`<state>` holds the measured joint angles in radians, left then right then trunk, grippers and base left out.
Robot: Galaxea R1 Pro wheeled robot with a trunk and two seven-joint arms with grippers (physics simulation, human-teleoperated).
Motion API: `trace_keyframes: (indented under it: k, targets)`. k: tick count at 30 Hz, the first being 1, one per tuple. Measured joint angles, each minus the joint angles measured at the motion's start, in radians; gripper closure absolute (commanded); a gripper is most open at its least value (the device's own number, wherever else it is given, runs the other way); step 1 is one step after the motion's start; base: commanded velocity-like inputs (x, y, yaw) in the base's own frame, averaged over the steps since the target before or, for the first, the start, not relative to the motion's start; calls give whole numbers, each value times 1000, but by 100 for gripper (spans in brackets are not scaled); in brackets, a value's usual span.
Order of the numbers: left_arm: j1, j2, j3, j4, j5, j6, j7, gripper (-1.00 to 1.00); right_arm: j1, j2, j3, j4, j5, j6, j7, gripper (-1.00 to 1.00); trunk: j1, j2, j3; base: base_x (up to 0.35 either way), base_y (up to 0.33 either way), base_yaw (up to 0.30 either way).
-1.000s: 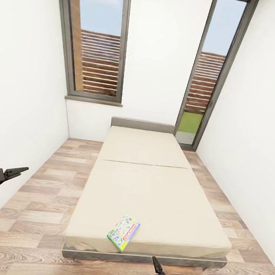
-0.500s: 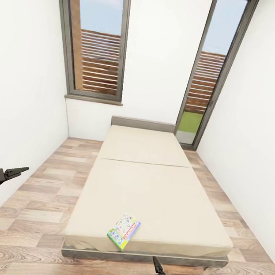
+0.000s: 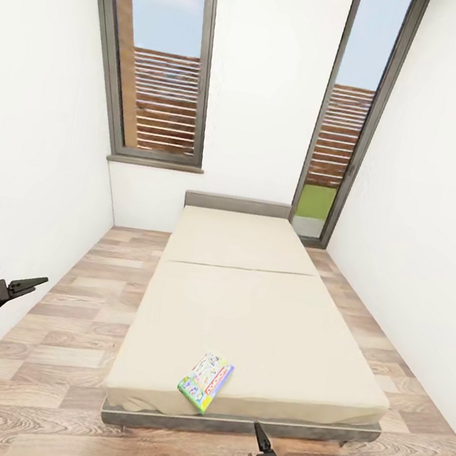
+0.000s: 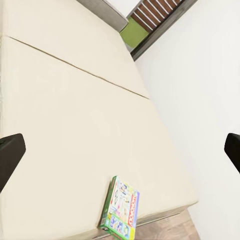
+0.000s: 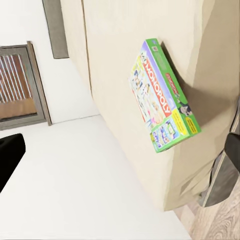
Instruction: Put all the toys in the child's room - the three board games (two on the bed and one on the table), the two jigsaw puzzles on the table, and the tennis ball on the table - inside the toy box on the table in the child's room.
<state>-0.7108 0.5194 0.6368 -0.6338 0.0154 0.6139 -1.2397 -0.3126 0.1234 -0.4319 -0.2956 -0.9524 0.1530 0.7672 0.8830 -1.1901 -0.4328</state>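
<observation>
Approaching: I'm facing the bed (image 3: 258,315) end-on, arms low and empty.
Board game: green box (image 3: 205,383) lies flat near the foot edge, at 10 o'clock from the right gripper (image 3: 258,434), clearly left.
Jaws, right: wide apart, grasping nothing.
Jaws, left: left gripper (image 3: 29,284) at 9 o'clock; wrist view shows its jaws spread.
Technique: I'd close in, then pinch the overhanging near edge squarely.
</observation>
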Motion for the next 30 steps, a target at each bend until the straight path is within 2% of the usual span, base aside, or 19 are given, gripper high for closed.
trace_keyframes:
  k: [3,8,30]
  targets:
    - [0,0,0,0,0,0,0,-100,0,0,2,1,2,0,47,-100,12,-21,-9,0,0,0]
    - [0,-1,0,0,0,0,0,-100,0,-1,2,3,5,0,77,-100,31,-56,-25,0,0,0]
    - [0,-1,0,0,0,0,0,-100,0,-1,3,4,14,-2,82,-100,115,-210,-94,0,0,0]
